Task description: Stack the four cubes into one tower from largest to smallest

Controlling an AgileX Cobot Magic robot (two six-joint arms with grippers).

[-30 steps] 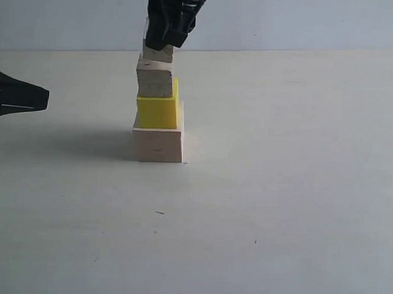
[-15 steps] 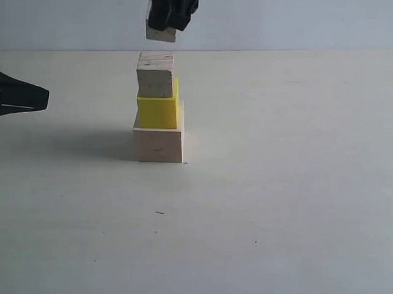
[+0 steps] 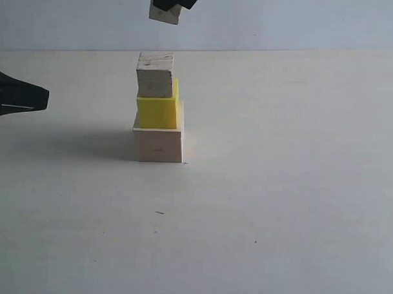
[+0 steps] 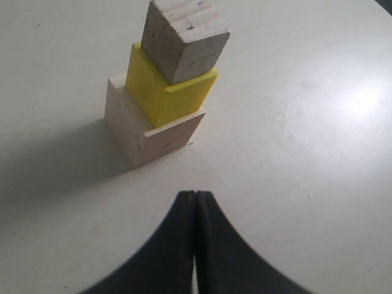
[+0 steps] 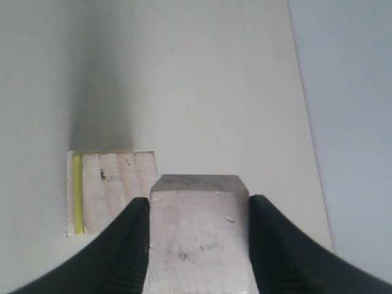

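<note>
4 cubes are in view, 3 stacked and 1 in the air. The tower [image 3: 159,129] stands on the pale table [image 3: 279,188] at about 10 o'clock from the middle of the exterior view. Its base is the largest cube [image 3: 158,145], bare pale wood, lying flat on the table. The yellow cube [image 3: 157,112] sits on it, set toward 9 o'clock, so that a narrow ledge of the base shows at 3 o'clock. The third cube [image 3: 154,76], pale grainy wood, sits on the yellow cube, again toward 9 o'clock, leaving a yellow strip bare at 3 o'clock. All 3 stand upright, each touching the next face to face. A soft shadow spreads over the table at 9 o'clock from the base.

The smallest cube [image 3: 164,14] hangs at 12 o'clock from the tower, clear of the third cube, with open air between the 2. The right gripper [image 5: 199,201] holds it: 2 black fingers [image 5: 131,245] press on opposite sides, the jaws narrowed to the cube's width. The right wrist view looks down past the held cube onto the grainy top of the third cube, with a sliver of yellow along 1 edge; the held cube covers only part of that top.

The left gripper [image 4: 195,197] is closed, its 2 fingertips meeting with nothing between them. In the exterior view it lies at 9 o'clock from the tower, well apart, at about the height of the yellow cube, its tip pointing toward the tower.
</note>
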